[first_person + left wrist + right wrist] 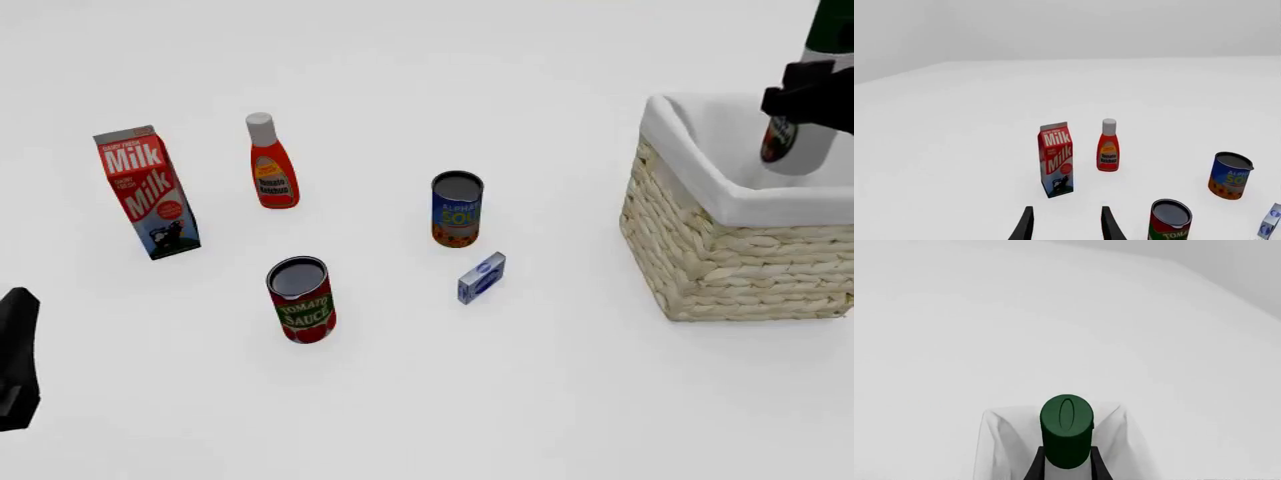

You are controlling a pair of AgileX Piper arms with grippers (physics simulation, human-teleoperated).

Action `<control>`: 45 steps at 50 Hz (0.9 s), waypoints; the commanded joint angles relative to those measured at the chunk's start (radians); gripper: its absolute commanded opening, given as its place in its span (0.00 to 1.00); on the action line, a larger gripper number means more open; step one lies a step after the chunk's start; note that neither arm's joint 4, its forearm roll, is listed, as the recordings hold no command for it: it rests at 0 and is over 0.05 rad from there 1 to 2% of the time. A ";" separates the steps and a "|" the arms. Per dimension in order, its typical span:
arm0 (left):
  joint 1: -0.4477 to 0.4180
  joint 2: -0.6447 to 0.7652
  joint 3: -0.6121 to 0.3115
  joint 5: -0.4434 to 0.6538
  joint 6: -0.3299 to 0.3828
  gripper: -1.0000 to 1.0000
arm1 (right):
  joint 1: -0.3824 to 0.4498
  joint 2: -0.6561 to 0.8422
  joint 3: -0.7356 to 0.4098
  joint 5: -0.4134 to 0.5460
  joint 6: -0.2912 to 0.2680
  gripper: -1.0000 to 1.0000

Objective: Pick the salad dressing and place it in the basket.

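Right gripper (pixel 806 98) clamped on salad dressing (pixel 798 140), held over basket (pixel 727 205).
Bottle upright, lower end inside the white-lined rim, green cap (pixel 1066 431) up. Left gripper (pixel 1065 225) fingers apart, holding nothing, facing milk carton (pixel 147 191) and red bottle (pixel 271 161) across the table (pixel 561 400).

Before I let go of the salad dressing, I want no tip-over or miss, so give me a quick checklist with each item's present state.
1. right gripper shut on salad dressing: ok.
2. Bottle over the basket opening: ok.
3. Bottle upright, green cap up: ok.
4. Bottle base resting on the lining: cannot tell.
5. left gripper away from basket: ok.
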 commanded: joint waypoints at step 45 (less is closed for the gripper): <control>0.006 0.000 0.001 -0.005 0.000 1.00 | 0.016 -0.060 0.019 0.000 0.016 1.00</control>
